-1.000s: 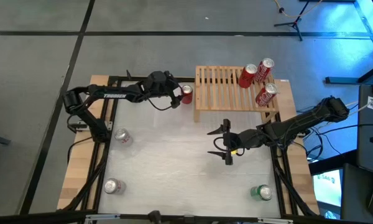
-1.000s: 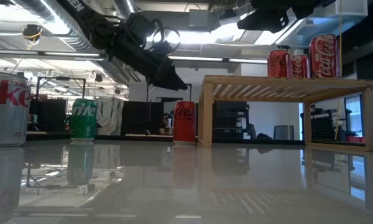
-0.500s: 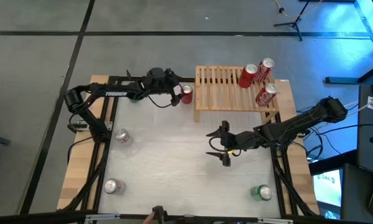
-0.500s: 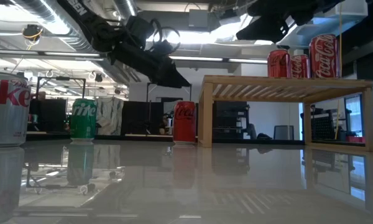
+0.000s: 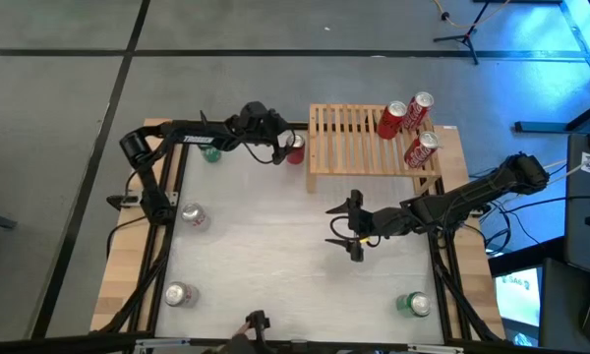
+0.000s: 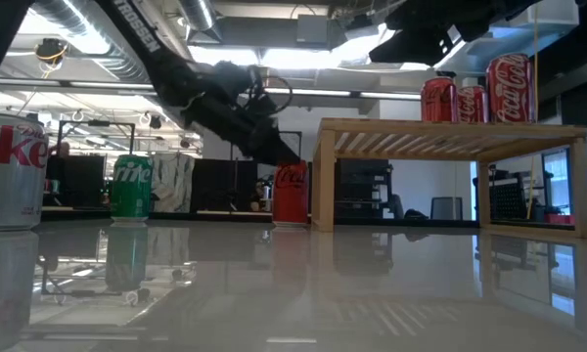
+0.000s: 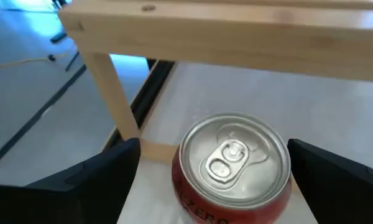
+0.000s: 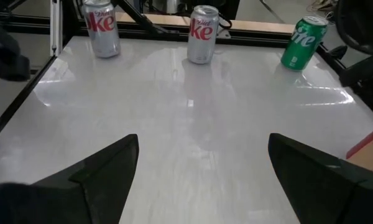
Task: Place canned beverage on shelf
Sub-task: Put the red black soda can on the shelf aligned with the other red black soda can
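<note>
Eight cans in all, as far as we can count from above, spread over a glossy white bench (image 5: 275,246) with a wood border and black frame rails, sitting on a grey floor. Going left to right in the high view: two silver cans near the left edge (image 5: 194,215) (image 5: 178,294), a green can (image 5: 211,153) tucked under the left arm, then the red can (image 5: 295,147) standing upright just beside the left end of the shelf (image 5: 349,138). That red one is on the bench, not up on the slats.

The left gripper (image 5: 280,149) is right at it. From the left wrist view we see the can's silver top (image 7: 233,155) sitting between the two dark fingers (image 7: 93,177), which are spread wide on either side with gaps, so not squeezing it. The high view alone wouldn't tell us that.

Three red cans (image 5: 391,120) (image 5: 420,108) (image 5: 421,149) stand at the right end of the shelf; the low view shows them on top (image 6: 510,88) with the open space under the slats.

The right gripper (image 5: 346,226) hangs over mid-bench, fingers spread with nothing between them. Another green can (image 5: 413,305) is bottom right.

The low view adds the room: ceiling lights, ducting, dark desks behind.
</note>
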Controlling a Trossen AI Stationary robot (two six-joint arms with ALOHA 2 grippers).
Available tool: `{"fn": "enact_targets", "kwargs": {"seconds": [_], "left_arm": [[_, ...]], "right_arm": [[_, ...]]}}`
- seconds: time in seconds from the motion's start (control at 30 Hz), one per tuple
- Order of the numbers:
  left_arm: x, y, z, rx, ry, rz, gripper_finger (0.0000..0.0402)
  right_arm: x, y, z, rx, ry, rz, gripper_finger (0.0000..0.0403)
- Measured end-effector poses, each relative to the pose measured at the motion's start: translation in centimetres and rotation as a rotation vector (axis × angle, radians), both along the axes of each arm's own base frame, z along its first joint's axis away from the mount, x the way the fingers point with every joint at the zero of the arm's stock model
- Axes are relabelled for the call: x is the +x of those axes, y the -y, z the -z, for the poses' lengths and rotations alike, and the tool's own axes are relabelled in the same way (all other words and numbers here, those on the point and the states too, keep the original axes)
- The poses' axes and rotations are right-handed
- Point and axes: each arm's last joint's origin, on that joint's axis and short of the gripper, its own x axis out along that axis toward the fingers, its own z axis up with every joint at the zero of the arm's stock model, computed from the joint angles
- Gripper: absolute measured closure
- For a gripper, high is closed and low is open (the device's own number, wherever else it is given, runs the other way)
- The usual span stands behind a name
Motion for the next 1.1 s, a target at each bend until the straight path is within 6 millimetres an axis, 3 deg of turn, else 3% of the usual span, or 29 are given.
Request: {"fn": "enact_targets", "kwargs": {"seconds": [0.17, 0.37, 0.67, 0.77, 0.97, 1.1], "left_arm": [[0.4, 0.1, 1.4, -0.035, -0.016, 0.043, 0.0007], [0.4, 0.0, 1.7, -0.015, -0.028, 0.051, 0.0015], [0.5, 0.2, 1.7, -0.004, -0.039, 0.074, 0.0122], [0.5, 0.5, 1.5, -0.009, -0.043, 0.079, 0.0129], [0.3, 3.0, -0.5, -0.035, -0.106, 0.098, 0.0129], [0.6, 6.3, -2.7, -0.035, -0.127, 0.143, 0.0129]], "right_arm": [[0.0, 0.0, 0.0, -0.001, 0.000, 0.000, 0.0049], [0.0, 0.0, 0.0, -0.001, -0.001, 0.000, 0.0049], [0.0, 0.0, 0.0, 0.006, -0.003, 0.003, 0.0049], [0.0, 0.0, 0.0, 0.010, -0.003, 0.003, 0.0049], [0.0, 0.0, 0.0, -0.005, -0.002, -0.001, 0.0049], [0.0, 0.0, 0.0, -0.035, 0.000, -0.006, 0.0049]]}}
